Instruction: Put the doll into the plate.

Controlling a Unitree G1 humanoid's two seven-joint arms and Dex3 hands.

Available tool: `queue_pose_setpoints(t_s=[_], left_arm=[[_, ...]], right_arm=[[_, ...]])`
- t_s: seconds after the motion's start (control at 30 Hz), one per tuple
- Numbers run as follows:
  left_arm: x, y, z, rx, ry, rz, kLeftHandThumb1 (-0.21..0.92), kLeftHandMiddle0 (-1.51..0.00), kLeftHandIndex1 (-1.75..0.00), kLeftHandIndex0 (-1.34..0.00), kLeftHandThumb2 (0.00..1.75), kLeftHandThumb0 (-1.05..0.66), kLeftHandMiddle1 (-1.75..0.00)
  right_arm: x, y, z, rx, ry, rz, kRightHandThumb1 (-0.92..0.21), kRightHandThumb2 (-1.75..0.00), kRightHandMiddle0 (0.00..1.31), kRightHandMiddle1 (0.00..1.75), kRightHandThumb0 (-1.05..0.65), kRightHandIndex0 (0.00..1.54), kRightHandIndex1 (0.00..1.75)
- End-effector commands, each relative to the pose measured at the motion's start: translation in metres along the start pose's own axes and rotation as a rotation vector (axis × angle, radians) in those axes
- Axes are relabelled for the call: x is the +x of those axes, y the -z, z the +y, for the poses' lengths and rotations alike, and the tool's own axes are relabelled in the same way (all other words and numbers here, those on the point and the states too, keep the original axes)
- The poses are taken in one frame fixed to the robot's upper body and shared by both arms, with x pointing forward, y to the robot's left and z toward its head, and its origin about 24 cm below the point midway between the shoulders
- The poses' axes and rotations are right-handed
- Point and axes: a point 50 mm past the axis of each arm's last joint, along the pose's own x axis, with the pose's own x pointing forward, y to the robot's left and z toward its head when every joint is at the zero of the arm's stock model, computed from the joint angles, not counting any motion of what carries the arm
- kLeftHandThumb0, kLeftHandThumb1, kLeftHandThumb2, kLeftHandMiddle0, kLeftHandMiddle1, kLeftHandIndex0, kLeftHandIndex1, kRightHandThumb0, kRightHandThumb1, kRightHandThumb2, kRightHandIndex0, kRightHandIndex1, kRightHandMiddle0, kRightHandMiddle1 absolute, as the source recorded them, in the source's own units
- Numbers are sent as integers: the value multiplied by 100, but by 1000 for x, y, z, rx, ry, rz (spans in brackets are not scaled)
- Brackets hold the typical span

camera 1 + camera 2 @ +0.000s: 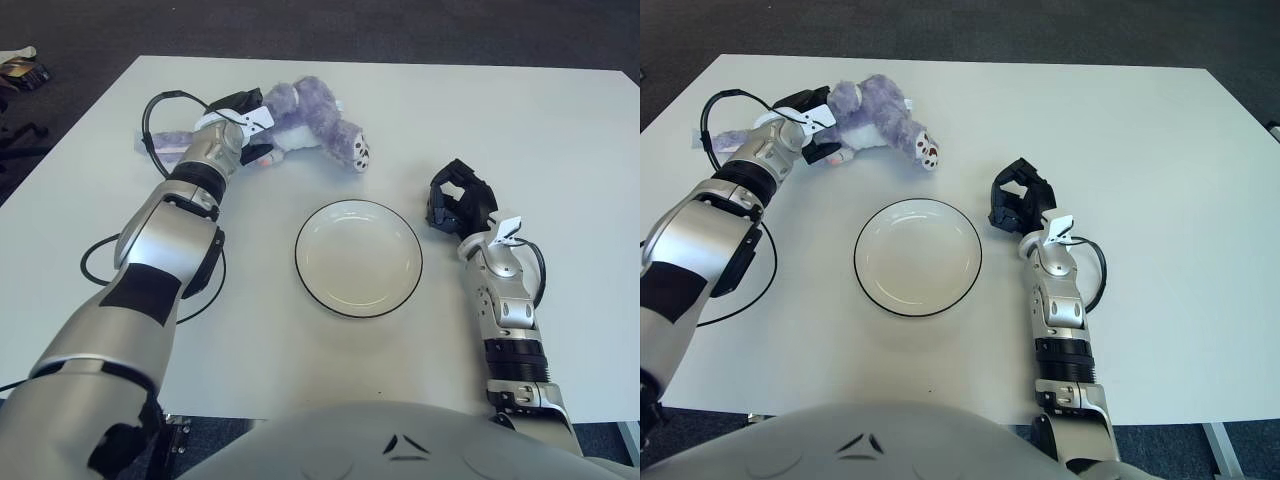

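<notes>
Fingers [245,101] of the left hand [238,128] grip one doll [310,118] (one plate [358,257]).

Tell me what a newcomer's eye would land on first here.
First the purple doll at the far left of the white table, with the left hand closed on it. Next the empty black-rimmed plate at the centre. The right hand, fingers curled, shows right of the plate.

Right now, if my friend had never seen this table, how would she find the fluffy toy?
Start at the big white table, then find the round white plate with a thin black rim in its middle. Look beyond it, toward the far left: the soft purple plush doll lies there, gripped by the robot's left hand. It is the only fuzzy, purple thing.
</notes>
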Motion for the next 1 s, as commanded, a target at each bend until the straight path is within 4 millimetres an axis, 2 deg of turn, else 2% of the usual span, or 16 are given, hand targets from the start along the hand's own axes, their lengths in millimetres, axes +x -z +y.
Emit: queue_pose_setpoints(t_s=[0.0, 0.3, 0.57, 0.97], left_arm=[[-2, 4, -14, -30, 79, 18, -9, -99, -175, -74, 166, 0, -142], [-2, 3, -12, -35, 88, 2, -6, -101, -175, -77, 158, 0, -125], [-1, 1, -11, -52, 105, -9, -7, -102, -175, -77, 159, 0, -126], [0, -6, -7, -60, 109, -36, -3, -100, -175, -77, 154, 0, -122]], right_arm=[[-10, 24, -5, -24, 16, 127, -44, -116, 52, 175, -44, 119, 175], [-10, 24, -5, -37, 21, 139, -47, -113, 50, 175, -44, 115, 175], [-10, 24, -6, -48, 36, 138, -48, -111, 49, 175, -43, 114, 175], [-1, 17, -8, -72, 105, 93, -52, -107, 46, 175, -42, 101, 175]])
